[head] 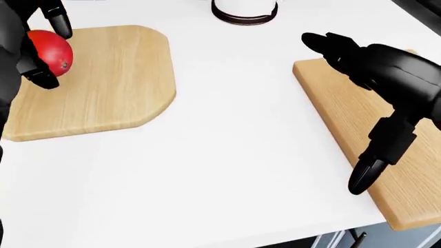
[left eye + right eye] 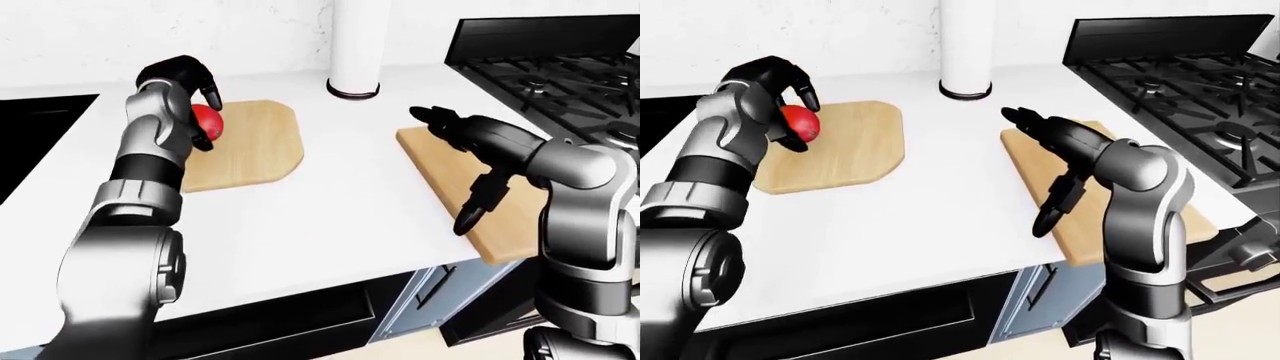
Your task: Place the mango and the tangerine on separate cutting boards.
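My left hand [image 1: 45, 52] is shut on the red mango [image 1: 51, 50] and holds it over the upper left part of the left wooden cutting board [image 1: 113, 88]. The eye views show the mango [image 2: 207, 120] just above that board. My right hand [image 1: 339, 110] is open, fingers spread, above the right cutting board [image 1: 407, 201]. Its thumb hangs down near the board's left edge. No tangerine shows in any view; the right hand covers the upper part of the right board.
A white cylinder with a dark base ring [image 1: 244, 11] stands at the top between the boards. A black stove [image 2: 560, 75] lies to the right of the right board, and a dark sink [image 2: 40, 127] at the left. The counter edge [image 2: 300, 289] runs along the bottom.
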You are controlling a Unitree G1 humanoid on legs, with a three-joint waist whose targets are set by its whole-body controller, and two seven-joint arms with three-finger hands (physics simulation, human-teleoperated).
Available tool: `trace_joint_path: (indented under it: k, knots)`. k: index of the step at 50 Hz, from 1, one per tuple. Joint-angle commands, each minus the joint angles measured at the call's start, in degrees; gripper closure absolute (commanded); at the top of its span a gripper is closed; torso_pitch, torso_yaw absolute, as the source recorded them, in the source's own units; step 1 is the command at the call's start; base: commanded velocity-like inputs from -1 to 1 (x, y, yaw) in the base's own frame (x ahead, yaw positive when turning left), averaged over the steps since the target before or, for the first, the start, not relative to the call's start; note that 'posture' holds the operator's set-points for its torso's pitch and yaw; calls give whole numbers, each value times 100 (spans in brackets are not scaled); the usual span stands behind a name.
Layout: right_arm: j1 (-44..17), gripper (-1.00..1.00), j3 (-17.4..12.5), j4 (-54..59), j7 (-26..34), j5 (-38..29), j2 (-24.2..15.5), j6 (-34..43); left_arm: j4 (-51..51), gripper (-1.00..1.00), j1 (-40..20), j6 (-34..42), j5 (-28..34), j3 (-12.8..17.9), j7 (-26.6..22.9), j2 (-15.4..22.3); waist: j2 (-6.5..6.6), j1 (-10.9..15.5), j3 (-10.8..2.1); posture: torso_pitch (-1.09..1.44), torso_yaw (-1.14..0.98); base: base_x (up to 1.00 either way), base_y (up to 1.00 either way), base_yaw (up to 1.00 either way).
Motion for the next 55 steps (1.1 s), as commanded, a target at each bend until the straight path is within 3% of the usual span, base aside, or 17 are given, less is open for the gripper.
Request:
trace_joint_path:
  k: [1, 14, 19, 20, 22, 25, 39, 44, 55]
  knots:
    - [-148, -100, -93, -145, -92, 2, -68, -88, -159, 100, -310, -100, 27, 5, 403, 80, 19, -6, -193, 0, 0, 0, 0, 0]
    - [-105, -100, -111, -153, -101, 15, -70, -105, -149, 100, -162, -75, -22, -54, 477, 32, 34, -28, -201, 0, 0, 0, 0, 0]
    - [-90, -100, -111, -141, -111, 20, -68, -126, -147, 73, -138, -71, -2, -65, 482, 39, 37, -32, -202, 0, 0, 0, 0, 0]
    - [-78, -100, -111, -127, -118, 23, -69, -148, -127, -18, -86, -69, 43, -100, 503, 27, 38, -33, -202, 0, 0, 0, 0, 0]
    - [-76, -100, -114, -109, -127, 25, -68, -163, -122, -61, -82, -68, 63, -100, 502, 29, 40, -33, -200, 0, 0, 0, 0, 0]
    - [-67, -100, -119, -106, -131, 29, -68, -174, -138, -100, -65, -59, 83, -97, 491, 25, 45, -32, -207, 0, 0, 0, 0, 0]
    - [-63, -100, -115, -47, -167, 33, -60, -211, -184, -100, -21, -53, 131, -85, 455, 18, 59, -30, -217, 0, 0, 0, 0, 0]
    - [-72, -100, -119, -50, -205, 43, -41, -180, -445, -100, 57, -4, 23, -4, 224, 30, 60, -30, -213, 0, 0, 0, 0, 0]
    - [-186, -100, -140, -281, -210, 103, -57, 121, -3342, -100, 930, 735, -476, 330, -1759, 23, 74, -25, -165, 0, 0, 0, 0, 0]
